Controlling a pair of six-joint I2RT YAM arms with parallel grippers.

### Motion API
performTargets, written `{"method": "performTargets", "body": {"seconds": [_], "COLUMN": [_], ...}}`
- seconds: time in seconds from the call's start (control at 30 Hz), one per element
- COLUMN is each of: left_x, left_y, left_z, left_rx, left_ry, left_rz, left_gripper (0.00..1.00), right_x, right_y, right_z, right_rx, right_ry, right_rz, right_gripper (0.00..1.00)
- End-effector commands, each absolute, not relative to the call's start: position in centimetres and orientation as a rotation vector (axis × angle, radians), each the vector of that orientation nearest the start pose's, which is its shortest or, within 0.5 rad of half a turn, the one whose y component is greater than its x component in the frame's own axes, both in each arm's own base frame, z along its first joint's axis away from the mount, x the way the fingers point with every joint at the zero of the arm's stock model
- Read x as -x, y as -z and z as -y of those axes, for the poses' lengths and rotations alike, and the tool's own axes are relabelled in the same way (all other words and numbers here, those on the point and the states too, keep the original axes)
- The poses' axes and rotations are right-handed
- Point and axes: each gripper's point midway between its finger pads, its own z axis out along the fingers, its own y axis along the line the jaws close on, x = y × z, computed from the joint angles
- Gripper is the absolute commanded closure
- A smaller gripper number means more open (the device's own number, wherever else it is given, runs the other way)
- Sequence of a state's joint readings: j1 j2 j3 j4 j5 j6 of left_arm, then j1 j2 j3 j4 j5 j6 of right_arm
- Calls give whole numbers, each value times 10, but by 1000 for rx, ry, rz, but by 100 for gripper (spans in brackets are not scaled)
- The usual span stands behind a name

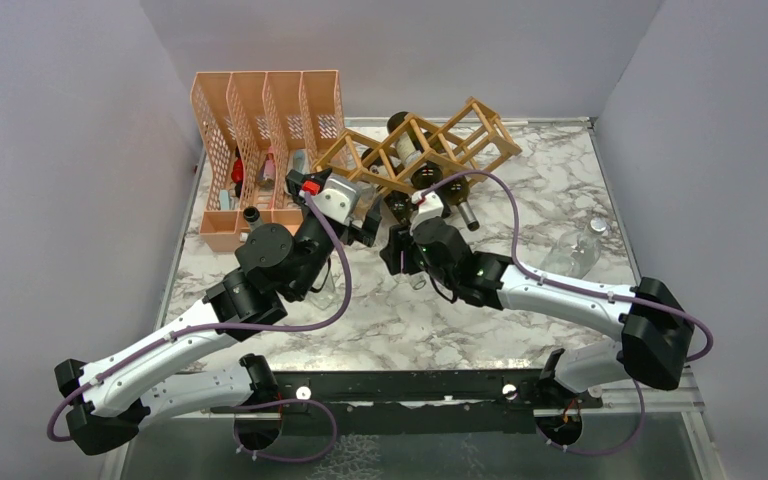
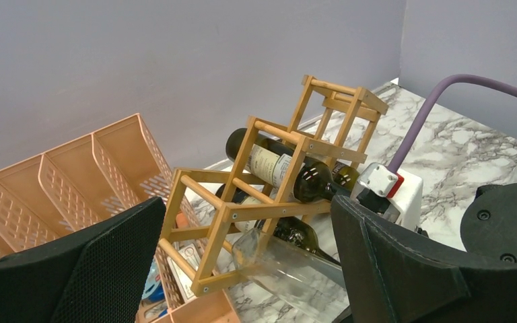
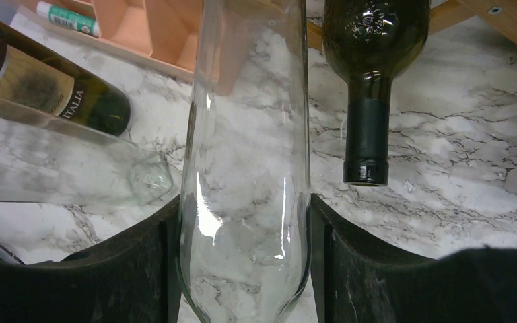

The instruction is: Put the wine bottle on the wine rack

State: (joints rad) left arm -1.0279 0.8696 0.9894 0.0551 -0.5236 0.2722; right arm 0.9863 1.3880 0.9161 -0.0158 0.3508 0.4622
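Note:
The wooden lattice wine rack [image 1: 430, 150] stands at the back, with dark bottles [image 1: 412, 150] lying in its cells. My right gripper [image 3: 242, 222] is shut on a clear glass wine bottle [image 3: 249, 134]. The bottle's base points at the rack's lower left cell in the left wrist view [image 2: 289, 262]. In the top view my right gripper [image 1: 397, 248] sits just in front of the rack. My left gripper [image 2: 242, 282] is open and empty. It hovers beside the right gripper, left of it [image 1: 365, 225], facing the rack [image 2: 269, 188].
The orange perforated file organiser [image 1: 260, 130] stands left of the rack. A dark bottle's neck [image 3: 367, 128] sticks out of the rack towards me. A second clear bottle [image 3: 60, 168] lies on the marble left of the held one. A third clear bottle [image 1: 572, 252] lies at the right.

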Motion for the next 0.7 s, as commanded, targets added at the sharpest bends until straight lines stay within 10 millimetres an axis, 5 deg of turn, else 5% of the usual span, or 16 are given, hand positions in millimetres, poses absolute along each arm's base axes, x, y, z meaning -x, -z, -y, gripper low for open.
{"method": "performTargets", "body": {"seconds": [0.0, 0.3, 0.67], "left_x": [-242, -242, -241], "left_y": [-420, -417, -415], "left_z": [207, 206, 205], "left_rx": [-429, -430, -427], "left_ry": [264, 259, 263], "left_rz": [-1331, -1335, -1348], "left_gripper": [1, 1, 1], "right_x": [-284, -284, -314], "right_y": [-223, -229, -222], "right_z": [-342, -341, -367], "right_rx": [197, 160, 98], "right_ry": [-661, -689, -650], "right_rz": [-1885, -1866, -1848], "right_gripper": [99, 99, 99]}}
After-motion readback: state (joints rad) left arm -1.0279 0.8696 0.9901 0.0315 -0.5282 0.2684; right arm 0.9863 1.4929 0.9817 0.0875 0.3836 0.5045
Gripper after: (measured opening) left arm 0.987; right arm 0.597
